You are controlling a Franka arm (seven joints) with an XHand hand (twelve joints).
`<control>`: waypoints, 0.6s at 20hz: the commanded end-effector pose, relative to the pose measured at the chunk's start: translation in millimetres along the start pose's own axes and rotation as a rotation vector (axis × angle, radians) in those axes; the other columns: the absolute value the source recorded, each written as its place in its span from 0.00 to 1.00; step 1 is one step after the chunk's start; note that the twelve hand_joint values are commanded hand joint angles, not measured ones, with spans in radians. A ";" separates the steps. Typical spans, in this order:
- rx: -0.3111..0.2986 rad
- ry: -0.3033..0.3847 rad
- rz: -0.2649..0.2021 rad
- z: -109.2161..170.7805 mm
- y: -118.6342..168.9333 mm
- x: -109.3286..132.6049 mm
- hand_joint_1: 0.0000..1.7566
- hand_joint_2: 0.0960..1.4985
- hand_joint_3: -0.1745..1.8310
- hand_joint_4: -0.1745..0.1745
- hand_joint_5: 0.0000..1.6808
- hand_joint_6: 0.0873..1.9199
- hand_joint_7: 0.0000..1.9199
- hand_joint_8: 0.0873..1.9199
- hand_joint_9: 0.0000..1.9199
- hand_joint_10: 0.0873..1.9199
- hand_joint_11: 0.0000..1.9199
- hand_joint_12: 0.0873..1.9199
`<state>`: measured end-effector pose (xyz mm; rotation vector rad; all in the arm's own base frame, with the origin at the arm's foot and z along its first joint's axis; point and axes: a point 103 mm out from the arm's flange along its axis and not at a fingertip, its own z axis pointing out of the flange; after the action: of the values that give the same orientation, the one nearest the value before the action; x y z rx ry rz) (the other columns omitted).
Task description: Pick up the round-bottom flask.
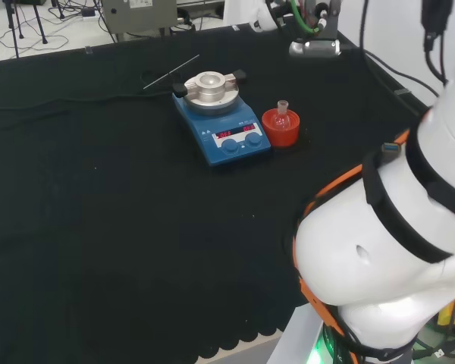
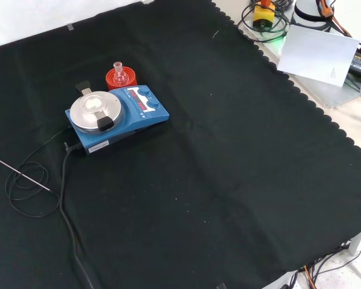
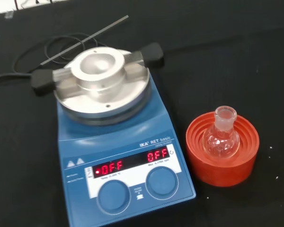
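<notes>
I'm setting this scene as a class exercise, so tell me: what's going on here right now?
Nothing is being handled yet. A small round-bottom flask sits upright in a red ribbed stand on the black cloth, right beside a blue hotplate stirrer with a metal block on top. In the head view the white arm is at the right, well short of the flask, which is untouched.
</notes>
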<state>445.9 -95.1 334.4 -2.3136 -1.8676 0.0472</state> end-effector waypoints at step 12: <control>-0.020 0.110 0.062 69.1 80.0 -58.1 0.21 0.81 0.18 0.38 0.22 0.00 0.04 0.24 0.09 0.35 0.00 0.54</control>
<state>487.4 -138.4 280.7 -2.3278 -1.7904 0.0195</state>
